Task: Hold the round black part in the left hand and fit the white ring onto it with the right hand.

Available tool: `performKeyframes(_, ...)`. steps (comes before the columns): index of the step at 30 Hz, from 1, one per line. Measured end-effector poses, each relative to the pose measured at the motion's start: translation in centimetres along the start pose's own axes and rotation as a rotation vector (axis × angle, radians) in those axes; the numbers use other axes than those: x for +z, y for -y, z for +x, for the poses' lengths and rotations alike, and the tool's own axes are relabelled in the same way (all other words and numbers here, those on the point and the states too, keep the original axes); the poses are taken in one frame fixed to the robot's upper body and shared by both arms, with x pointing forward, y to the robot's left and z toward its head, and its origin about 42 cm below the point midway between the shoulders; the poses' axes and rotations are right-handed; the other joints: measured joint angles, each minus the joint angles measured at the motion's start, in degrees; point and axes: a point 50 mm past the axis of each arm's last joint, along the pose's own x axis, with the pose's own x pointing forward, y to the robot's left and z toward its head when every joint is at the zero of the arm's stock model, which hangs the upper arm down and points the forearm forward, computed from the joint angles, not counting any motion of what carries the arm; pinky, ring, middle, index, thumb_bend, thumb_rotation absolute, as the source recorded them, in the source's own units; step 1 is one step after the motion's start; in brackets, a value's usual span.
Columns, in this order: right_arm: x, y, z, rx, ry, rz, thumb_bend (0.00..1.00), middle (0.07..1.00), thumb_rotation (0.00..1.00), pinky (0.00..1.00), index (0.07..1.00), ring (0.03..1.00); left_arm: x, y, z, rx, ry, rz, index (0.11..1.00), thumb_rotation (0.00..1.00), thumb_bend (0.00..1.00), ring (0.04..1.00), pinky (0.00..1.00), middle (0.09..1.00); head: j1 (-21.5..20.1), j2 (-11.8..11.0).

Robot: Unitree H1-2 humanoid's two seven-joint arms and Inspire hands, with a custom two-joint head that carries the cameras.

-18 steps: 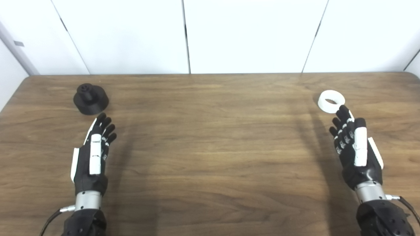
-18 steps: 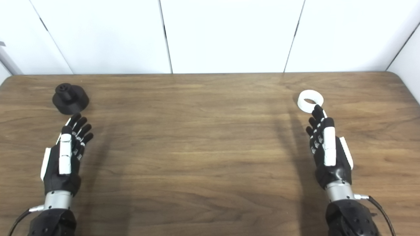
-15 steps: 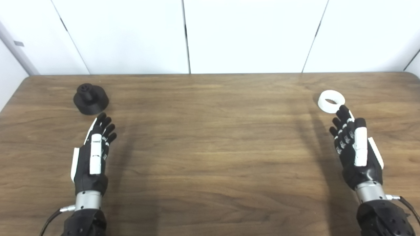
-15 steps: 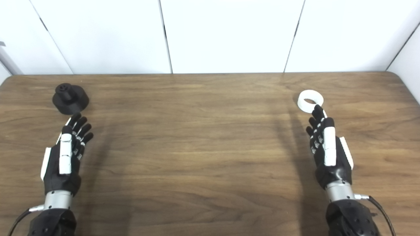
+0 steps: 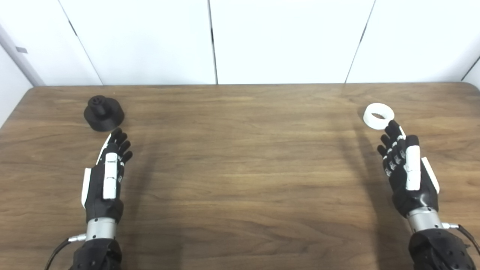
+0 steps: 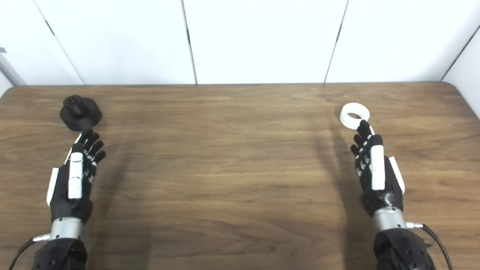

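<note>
The round black part (image 5: 103, 113), a wide base with a short stub on top, stands on the wooden table (image 5: 240, 168) at the far left. My left hand (image 5: 107, 172) lies just in front of it, fingers stretched toward it, open and empty. The white ring (image 5: 378, 116) lies flat at the far right. My right hand (image 5: 407, 168) is just in front of the ring, open and empty, its fingertips (image 5: 392, 125) at the ring's near edge. The same scene shows in the right eye view: black part (image 6: 80, 112), ring (image 6: 354, 116).
White wall panels (image 5: 240, 41) rise right behind the table's far edge. The table's left and right edges are well away from the two hands.
Both hands have shifted very slightly; the left one edged a little toward the black part. The part and the ring have not moved.
</note>
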Motion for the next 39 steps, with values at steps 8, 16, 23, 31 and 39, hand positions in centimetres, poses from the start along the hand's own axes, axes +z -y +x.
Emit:
performKeyframes(8, -0.2, 1.5, -0.4, -0.006, -0.017, -0.041, 0.63, 1.000, 1.00, 1.00, 0.988, 1.000, -0.4, 1.4, -0.7, -0.003, -0.013, 0.009, 0.910, 0.88, 0.59, 0.903, 0.90, 0.913, 8.4, -3.8)
performKeyframes(16, -0.7, 3.0, -0.5, -0.006, -0.016, -0.051, 0.64, 1.000, 1.00, 1.00, 1.000, 1.000, -0.8, 3.7, -1.1, -0.029, 0.012, 0.027, 0.939, 0.90, 0.52, 0.916, 0.93, 0.940, 19.2, -10.3)
performKeyframes(23, -0.4, 3.5, -0.6, 0.005, 0.006, -0.083, 0.62, 0.975, 1.00, 0.99, 0.959, 0.986, -2.0, 4.7, -1.4, -0.015, -0.007, 0.022, 0.928, 0.87, 0.53, 0.911, 0.94, 0.924, 22.4, -13.5)
performKeyframes(31, -1.0, 3.7, -0.7, 0.000, 0.002, -0.087, 0.55, 0.933, 1.00, 0.85, 0.935, 0.929, -2.8, 5.1, -1.5, -0.011, -0.008, 0.019, 0.926, 0.84, 0.57, 0.898, 0.91, 0.921, 23.7, -16.9)
performKeyframes(39, -1.8, 4.0, -0.7, -0.004, -0.012, -0.084, 0.55, 0.883, 1.00, 0.69, 0.894, 0.861, -2.8, 5.3, -1.5, -0.009, 0.010, 0.032, 0.922, 0.83, 0.60, 0.891, 0.90, 0.915, 22.8, -18.1)
